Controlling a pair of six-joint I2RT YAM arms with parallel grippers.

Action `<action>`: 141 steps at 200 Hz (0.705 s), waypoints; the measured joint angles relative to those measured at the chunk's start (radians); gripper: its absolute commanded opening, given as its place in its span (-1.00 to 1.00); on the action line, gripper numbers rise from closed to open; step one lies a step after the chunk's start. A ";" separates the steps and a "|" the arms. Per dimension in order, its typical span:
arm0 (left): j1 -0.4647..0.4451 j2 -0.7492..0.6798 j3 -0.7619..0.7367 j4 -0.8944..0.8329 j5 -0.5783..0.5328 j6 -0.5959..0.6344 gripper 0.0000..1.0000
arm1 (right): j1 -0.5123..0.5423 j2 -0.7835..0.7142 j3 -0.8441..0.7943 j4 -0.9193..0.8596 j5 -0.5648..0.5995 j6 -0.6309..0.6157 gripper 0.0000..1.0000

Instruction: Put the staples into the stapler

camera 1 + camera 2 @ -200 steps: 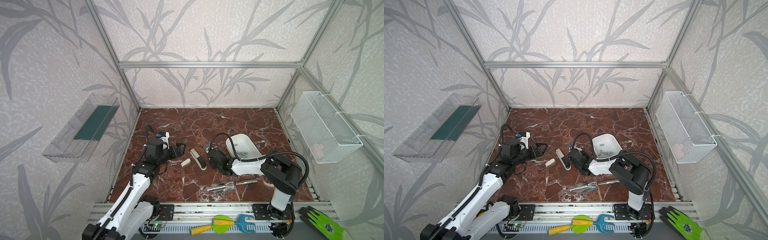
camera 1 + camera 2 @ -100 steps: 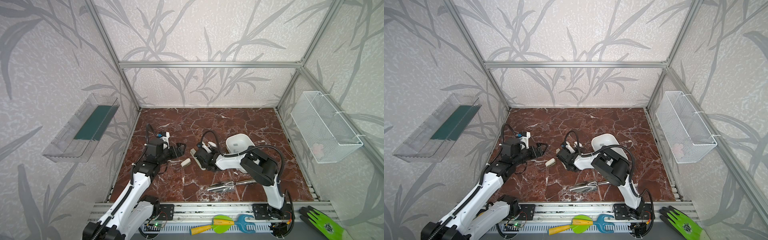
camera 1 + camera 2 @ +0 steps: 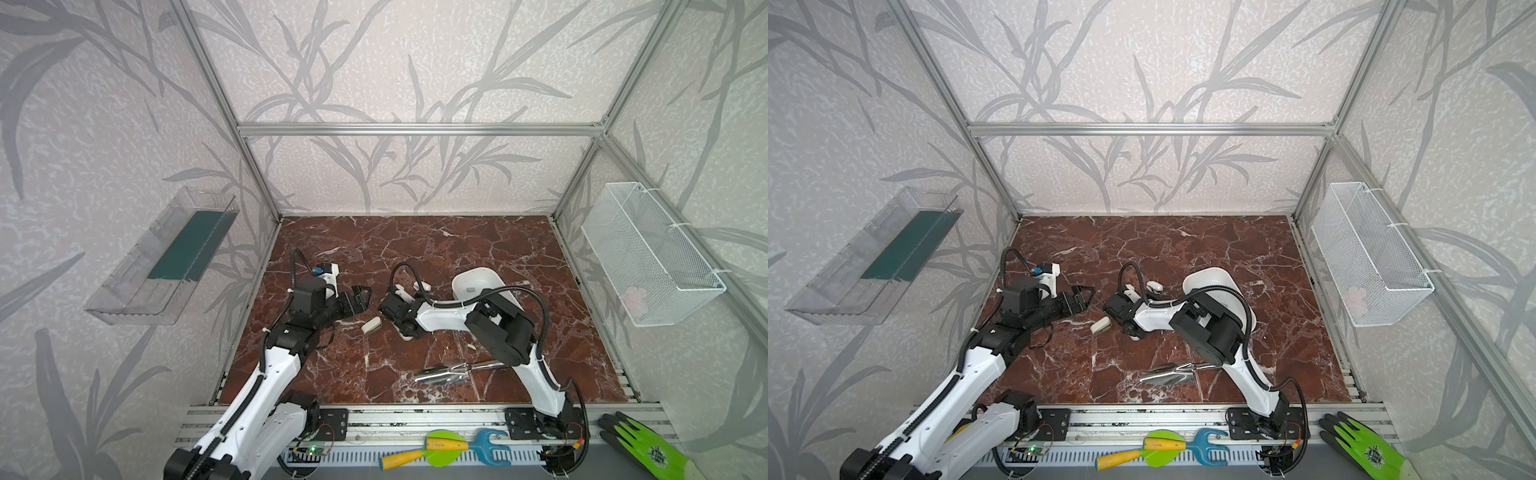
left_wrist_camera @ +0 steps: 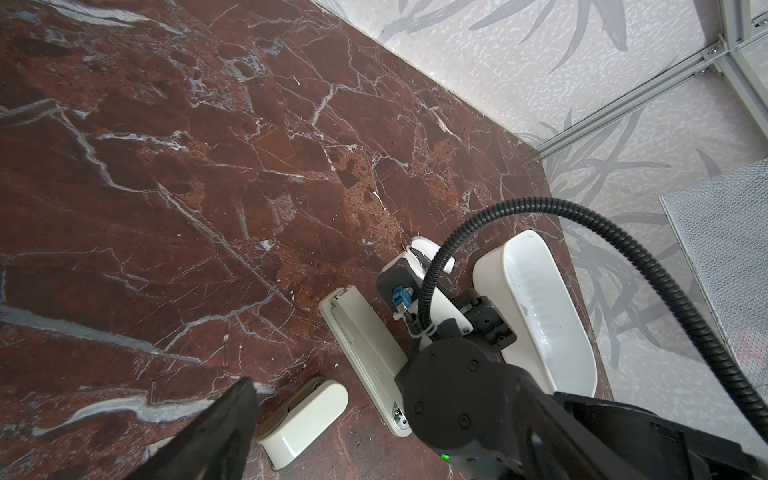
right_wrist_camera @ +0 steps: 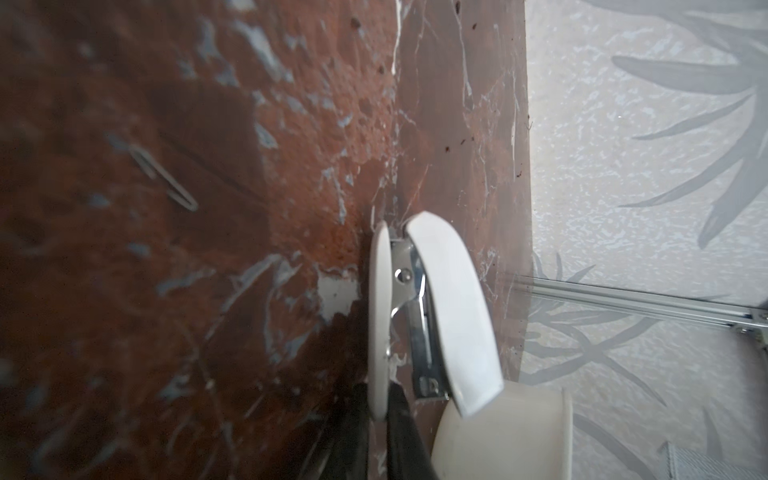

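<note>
Right beside the bowl (image 3: 458,284), the right gripper (image 5: 380,409) is pinched tight on the stapler (image 5: 449,316) by its flat bottom part. Inside the bowl lie the staples (image 3: 471,289). Past the stapler from the bowl, the left gripper (image 3: 360,300) hangs wide open, holding nothing. This looks like the holding step. Next its top must swing open, then a strip goes in.

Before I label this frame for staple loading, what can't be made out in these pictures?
- staples: a grey speck in the white tray in a top view, too small to count.
- stapler channel: edge-on behind its cover in the right wrist view; loaded or empty, unclear.
- right gripper fingers: cut off by that view's edge; its wrist hides them in both top views.
</note>
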State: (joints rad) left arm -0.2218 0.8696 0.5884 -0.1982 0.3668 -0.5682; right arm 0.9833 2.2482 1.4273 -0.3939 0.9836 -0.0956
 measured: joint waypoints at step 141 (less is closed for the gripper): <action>0.000 -0.051 0.020 -0.037 -0.002 0.000 0.91 | 0.077 -0.253 -0.011 -0.211 -0.074 0.015 -0.07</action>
State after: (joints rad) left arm -0.2218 0.8185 0.6083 -0.2356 0.3649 -0.5682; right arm 1.0599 1.9953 1.4166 -0.6044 0.9100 -0.0807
